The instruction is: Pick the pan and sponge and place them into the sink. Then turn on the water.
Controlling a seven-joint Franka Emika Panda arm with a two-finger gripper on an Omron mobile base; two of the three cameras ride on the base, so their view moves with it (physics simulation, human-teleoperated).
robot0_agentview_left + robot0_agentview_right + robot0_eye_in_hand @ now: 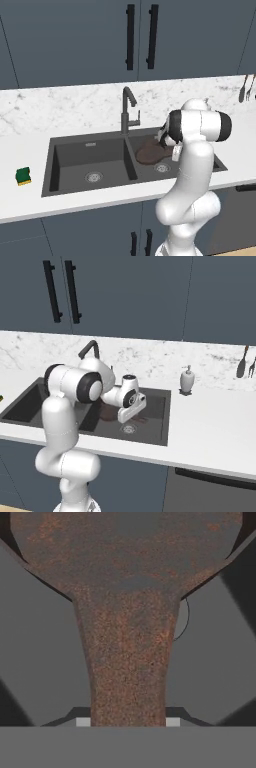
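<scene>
Pan, held by its handle between the closed jaws and hung tilted over the right basin of the sink, could be dropped hard or knocked against the faucet if released early, while the sponge waits on the left tabletop.

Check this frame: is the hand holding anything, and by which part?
Yes. The hand grips the pan by its handle, holding it over the sink's right basin.
</scene>
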